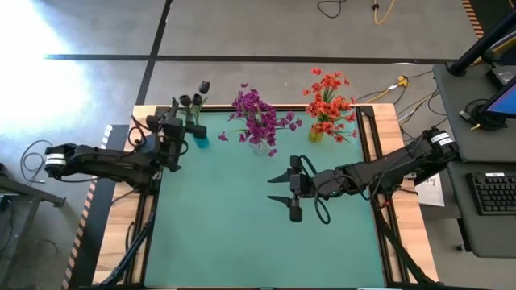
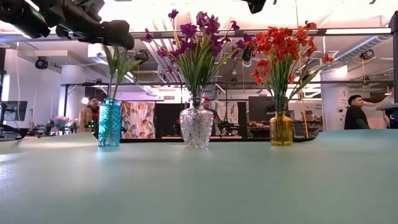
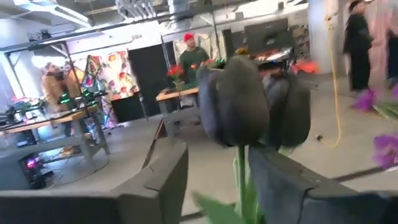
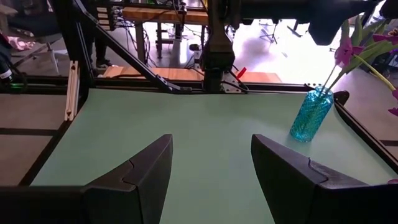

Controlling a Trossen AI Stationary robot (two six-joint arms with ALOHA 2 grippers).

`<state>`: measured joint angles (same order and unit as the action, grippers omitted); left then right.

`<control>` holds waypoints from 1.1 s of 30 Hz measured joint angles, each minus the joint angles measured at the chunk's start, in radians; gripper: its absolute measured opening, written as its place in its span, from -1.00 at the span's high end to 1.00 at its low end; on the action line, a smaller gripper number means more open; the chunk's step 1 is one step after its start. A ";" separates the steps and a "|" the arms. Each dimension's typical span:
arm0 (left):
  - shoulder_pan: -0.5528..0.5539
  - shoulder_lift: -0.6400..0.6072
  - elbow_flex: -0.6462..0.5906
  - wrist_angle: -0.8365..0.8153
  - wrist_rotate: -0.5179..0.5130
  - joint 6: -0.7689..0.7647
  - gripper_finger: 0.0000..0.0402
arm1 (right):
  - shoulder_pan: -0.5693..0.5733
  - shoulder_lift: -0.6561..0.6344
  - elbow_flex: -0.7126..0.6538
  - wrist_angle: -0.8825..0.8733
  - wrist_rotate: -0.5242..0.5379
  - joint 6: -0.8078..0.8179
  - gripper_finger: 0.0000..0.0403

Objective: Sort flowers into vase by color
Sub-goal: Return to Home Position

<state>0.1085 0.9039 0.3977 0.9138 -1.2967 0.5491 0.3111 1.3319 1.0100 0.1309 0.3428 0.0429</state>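
Three vases stand along the table's far edge. The blue vase holds the dark tulip buds. The clear vase holds the magenta-purple flowers, and the amber vase holds the orange-red flowers. My left gripper is open, up at the height of the tulip stems above the blue vase. One green stem with its dark bud stands between the fingers, with a small gap to each. My right gripper is open over the middle of the mat and holds nothing.
The green mat shows bare on its near half. Raised rails run along the table's sides. A desk with a keyboard stands to the right of the table. People stand and sit in the room beyond the table.
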 joint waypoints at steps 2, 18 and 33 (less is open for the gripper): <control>-0.041 0.000 0.000 -0.002 -0.093 0.030 0.17 | 0.000 0.000 0.000 0.000 0.000 0.002 -0.05; -0.491 0.001 0.135 0.023 -0.276 0.305 -0.02 | 0.015 -0.028 0.000 -0.086 -0.003 -0.063 -0.05; -1.216 0.303 0.258 -0.065 -0.259 0.077 -0.01 | 0.102 -0.302 -0.180 -0.175 -0.002 -0.125 -0.05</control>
<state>-1.1077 1.2073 0.6561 0.8486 -1.5557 0.6257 0.4131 1.0296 0.8295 -0.0440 0.3405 -0.0821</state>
